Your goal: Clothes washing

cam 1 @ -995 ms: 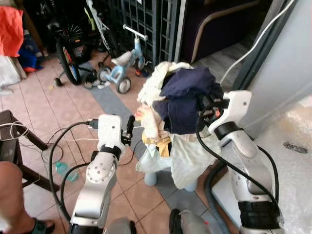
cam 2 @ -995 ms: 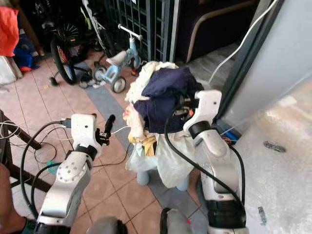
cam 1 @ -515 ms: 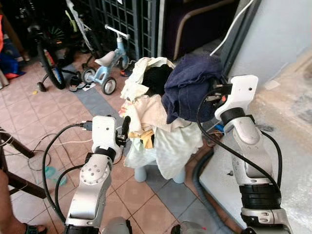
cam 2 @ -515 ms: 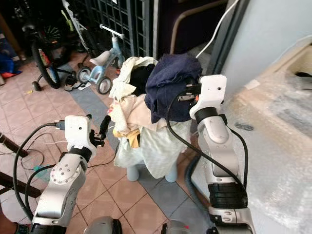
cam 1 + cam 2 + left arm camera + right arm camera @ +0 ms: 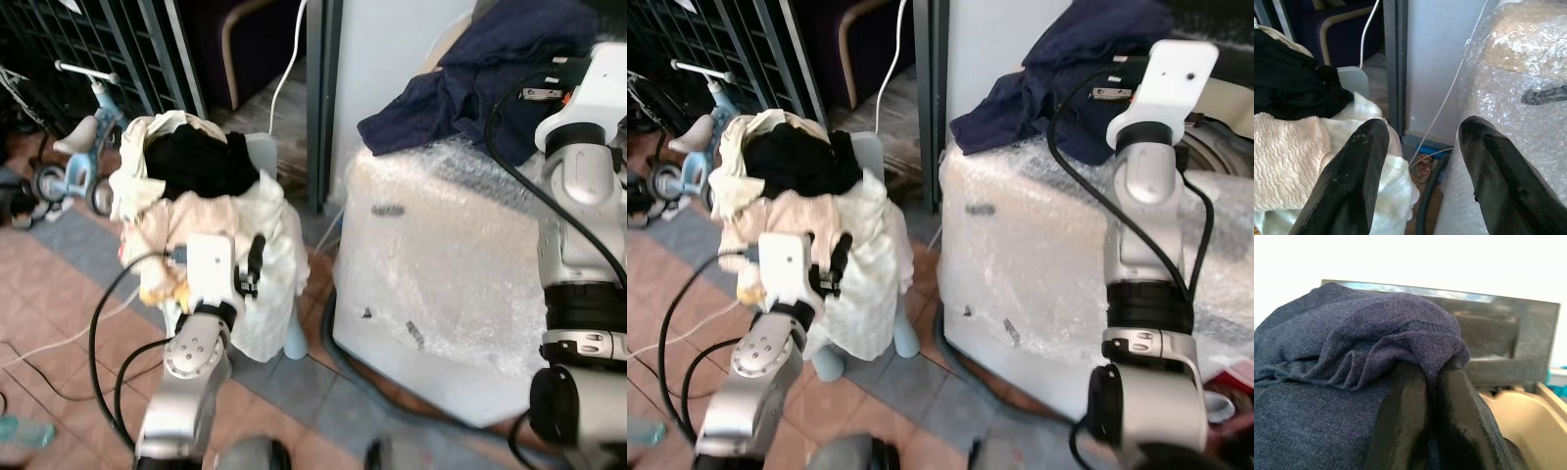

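pinching a fold of the navy blue garment (image 5: 1347, 367) between its two black fingers (image 5: 1400, 421), the right gripper (image 5: 1425, 387) is up over the bubble-wrapped washing machine (image 5: 441, 264), and the garment is draped across the machine's top, spilling over its left front corner. the left gripper (image 5: 1420, 142) has its fingers spread apart with nothing between them, held low in front of the laundry pile (image 5: 196, 196), which sits heaped on a pale stool just left of the machine. that pile has a black garment (image 5: 201, 162) on top, with cream and pale green fabric hanging under it. a small blue balance bike (image 5: 73, 137) stands on the tiled floor by the dark metal grille further left.
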Robot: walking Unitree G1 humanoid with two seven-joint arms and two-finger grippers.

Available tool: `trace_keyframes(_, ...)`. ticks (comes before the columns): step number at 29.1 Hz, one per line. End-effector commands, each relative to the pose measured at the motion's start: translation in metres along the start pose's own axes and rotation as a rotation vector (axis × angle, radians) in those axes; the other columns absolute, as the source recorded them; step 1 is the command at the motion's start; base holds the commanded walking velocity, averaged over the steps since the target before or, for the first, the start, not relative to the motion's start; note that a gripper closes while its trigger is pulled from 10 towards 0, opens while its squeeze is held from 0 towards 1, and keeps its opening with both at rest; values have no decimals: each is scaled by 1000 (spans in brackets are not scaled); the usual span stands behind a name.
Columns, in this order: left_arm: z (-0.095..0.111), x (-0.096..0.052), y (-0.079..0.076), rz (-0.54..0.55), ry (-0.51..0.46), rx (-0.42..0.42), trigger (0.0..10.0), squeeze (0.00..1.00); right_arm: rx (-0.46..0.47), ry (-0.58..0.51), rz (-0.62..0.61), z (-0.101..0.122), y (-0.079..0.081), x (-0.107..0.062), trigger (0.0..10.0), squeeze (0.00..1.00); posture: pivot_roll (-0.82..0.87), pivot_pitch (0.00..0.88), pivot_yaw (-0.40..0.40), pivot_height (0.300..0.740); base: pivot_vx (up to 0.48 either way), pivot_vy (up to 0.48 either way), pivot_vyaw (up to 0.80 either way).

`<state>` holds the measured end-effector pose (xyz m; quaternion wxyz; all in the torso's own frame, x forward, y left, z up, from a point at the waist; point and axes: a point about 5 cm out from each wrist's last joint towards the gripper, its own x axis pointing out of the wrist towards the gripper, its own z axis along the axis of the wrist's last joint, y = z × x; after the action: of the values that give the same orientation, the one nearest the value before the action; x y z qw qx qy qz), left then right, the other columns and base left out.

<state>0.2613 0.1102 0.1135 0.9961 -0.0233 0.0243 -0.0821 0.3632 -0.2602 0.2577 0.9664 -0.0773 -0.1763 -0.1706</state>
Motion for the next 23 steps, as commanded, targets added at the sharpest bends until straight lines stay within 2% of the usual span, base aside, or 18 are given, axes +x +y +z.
trace_keyframes(1, 2, -1, 3, 9, -5, 6, 10000, 0, 26, 47, -60, -3, -5, 6, 10000, 0, 6, 71, 26, 740, 0, 0, -800)
trace_keyframes(3, 1, -1, 3, 8, -4, 5, 10000, 0, 67, 108, -77, -13, -5, 5, 10000, 0, 6, 72, 26, 740, 0, 0, -778)
trace_keyframes(6, 1, 0, 3, 7, -2, 5, 10000, 0, 65, 181, -61, -27, 0, 2, 10000, 0, 6, 72, 27, 740, 0, 0, 0)
trace_keyframes(7, 1, 0, 3, 6, -2, 5, 10000, 0, 66, 198, -39, -31, 3, 0, 10000, 722, 6, 72, 27, 740, 0, 0, 0)
trace_keyframes(8, 1, 0, 3, 7, -1, 6, 10000, 0, 108, 197, -2, -33, 7, -3, 10000, 1000, 5, 72, 28, 740, 0, 0, 0)
trace_keyframes(10, 1, 0, 4, 10, 2, 6, 10000, 0, 152, 176, 78, -34, 16, -7, 10000, 1000, 2, 72, 29, 740, 0, 0, 0)
trace_keyframes(15, 0, 1, 4, 19, 9, -4, 10000, 0, 171, 101, 135, -24, 22, -7, 10000, 1000, 0, 71, 29, 740, 0, 0, 0)
trace_keyframes(18, 0, 2, 5, 25, 11, -10, 10000, 0, 245, 1, 216, -6, 30, -9, 10000, 1000, -2, 68, 29, 740, 0, 0, 0)
trace_keyframes(19, 0, 2, 5, 25, 11, -10, 10000, 0, 245, 1, 216, -6, 30, -9, 10000, 1000, -2, 68, 29, 740, 0, 0, 0)
trace_keyframes(21, 0, 3, 5, 26, 10, -10, 10000, 0, 346, -28, 327, 3, 44, -15, 10000, 1000, -3, 68, 29, 740, 0, 0, 0)
trace_keyframes(23, 1, 3, 5, 24, 5, -11, 10000, 0, 370, -37, 371, 6, 52, -21, 10000, 1000, -3, 66, 29, 740, 0, 373, 0)
